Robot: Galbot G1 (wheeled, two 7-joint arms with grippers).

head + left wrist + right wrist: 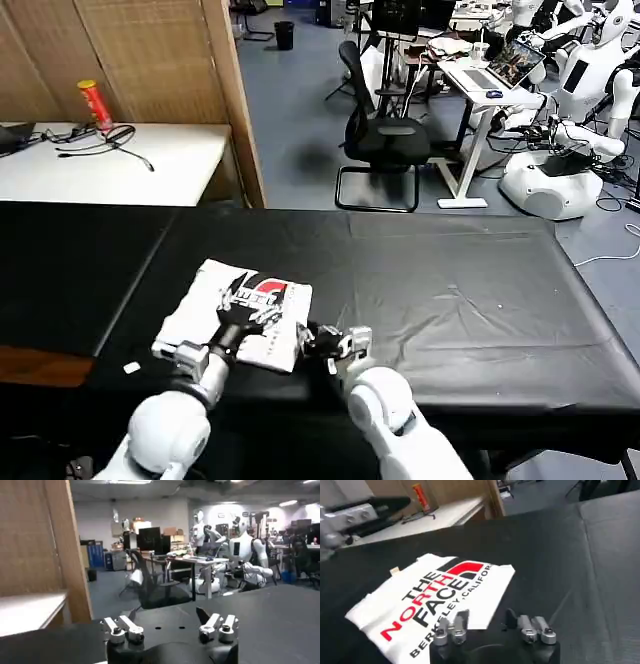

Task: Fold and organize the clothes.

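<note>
My left gripper (pixel 250 300) hovers above the T-shirt (pixel 215 305), over its printed part, fingers (pixel 124 628) spread wide with nothing between them. In its own wrist view the two fingers stand well apart, with bare black table (pixel 280 615) showing past them.

My right gripper (pixel 322 343) sits just beside the T-shirt's near right corner, low over the table (pixel 450 290). Its fingers (pixel 454 628) are parted too, a moderate gap, holding nothing, and one fingertip lies at the shirt's edge in the right wrist view; I cannot tell whether it touches the cloth.

The T-shirt (pixel 435 600) is white and folded into a compact, roughly rectangular bundle, print side up. I read "THE NORTH FACE" on it, with "THE" and "FACE" in black and "NORTH" in red, a red logo just past the lettering, and a smaller black line below that reads "BERKELEY, CALIFOR" before it runs off the fold. A small tan tag (pixel 395 570) shows at one edge of the bundle. The shirt lies flat on the black table, toward its near left part.

Beyond the T-shirt, on a white desk (pixel 120 165), stands a red and yellow canister (pixel 95 103) next to a loose black cable (pixel 105 140); its label is too small to read.
</note>
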